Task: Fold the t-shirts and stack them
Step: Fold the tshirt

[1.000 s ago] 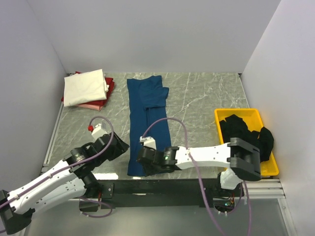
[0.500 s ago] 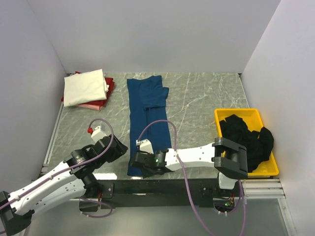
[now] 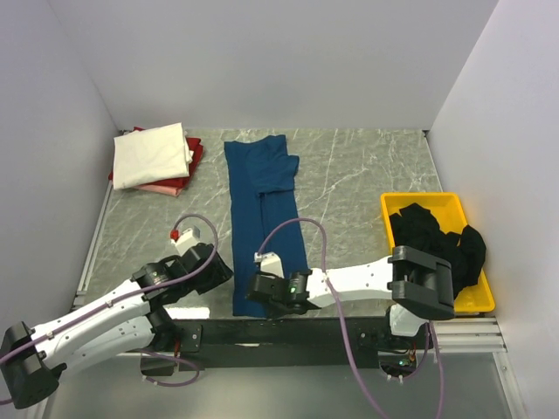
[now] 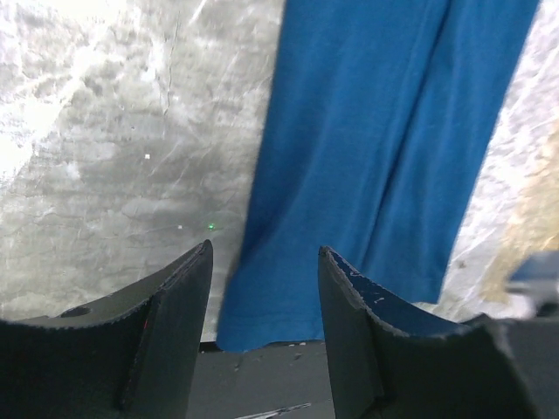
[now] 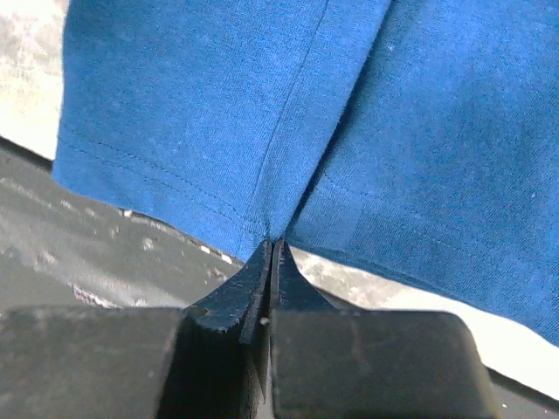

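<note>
One view alone; right hand (image 5: 272, 245) tight on t-shirt (image 5: 262, 105) hem

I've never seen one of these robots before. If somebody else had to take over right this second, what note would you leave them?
Right claw: shut, pinching the near hem of the blue t-shirt.
Left claw: open over that shirt's near left corner, holding nothing.
The shirt lies as a long narrow strip down the middle of the table, sides folded in.
Done: cream t-shirt folded on a red t-shirt, far left corner.
Left: fold the blue strip up and stack it, then do the black t-shirts heaped in the yellow tray on the right.
</note>
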Available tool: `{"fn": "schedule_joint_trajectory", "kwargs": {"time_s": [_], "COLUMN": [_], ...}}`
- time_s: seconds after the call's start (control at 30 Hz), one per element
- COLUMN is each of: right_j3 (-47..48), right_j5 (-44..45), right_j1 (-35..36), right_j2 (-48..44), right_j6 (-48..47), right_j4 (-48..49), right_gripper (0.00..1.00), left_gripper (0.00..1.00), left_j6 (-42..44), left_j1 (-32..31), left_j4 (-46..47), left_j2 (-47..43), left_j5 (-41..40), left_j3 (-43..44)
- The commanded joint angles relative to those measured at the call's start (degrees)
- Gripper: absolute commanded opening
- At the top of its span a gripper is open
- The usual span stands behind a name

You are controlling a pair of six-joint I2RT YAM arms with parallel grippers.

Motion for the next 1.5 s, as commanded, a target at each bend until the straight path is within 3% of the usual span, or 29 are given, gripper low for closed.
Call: {"fn": "schedule_joint_trajectory", "kwargs": {"time_s": [0.0,0.5,1.1,1.3,1.47], "right_j3": [-2.51,-5.94,-11.74,-12.45,-13.94], "right_j5": [-0.67,-1.2,-2.96,-2.87,-2.78], "right_j1": [0.41,-1.61,-2.14,-2.05,-2.75], "right_j2": [-5.1,-11.88,-10.03,-11.26,-14.16], "right_j6": [1.87,3.02,4.95,5.57,6.01], "right_j4": [1.88,1.79,5.66,5.31,5.04], "right_gripper": [0.0,0.0,0.0,0.0,0.0], "left_gripper": [0.57,0.57,0.57,0.54,0.48], "left_j6": [1.75,5.01,7.12,6.77,5.45], "left_j1": [-0.17,-0.17,-0.17,-0.17,-0.17], "left_j4": [2.44,8.5,14.39,16.95,16.42], "left_j2": [0.85,5.5,11.74,15.7,13.69], "left_j5": [2.57,8.73,9.34,11.89,14.61], "left_j3": [-0.39,-2.59,-3.99,-4.96,-7.15]}}
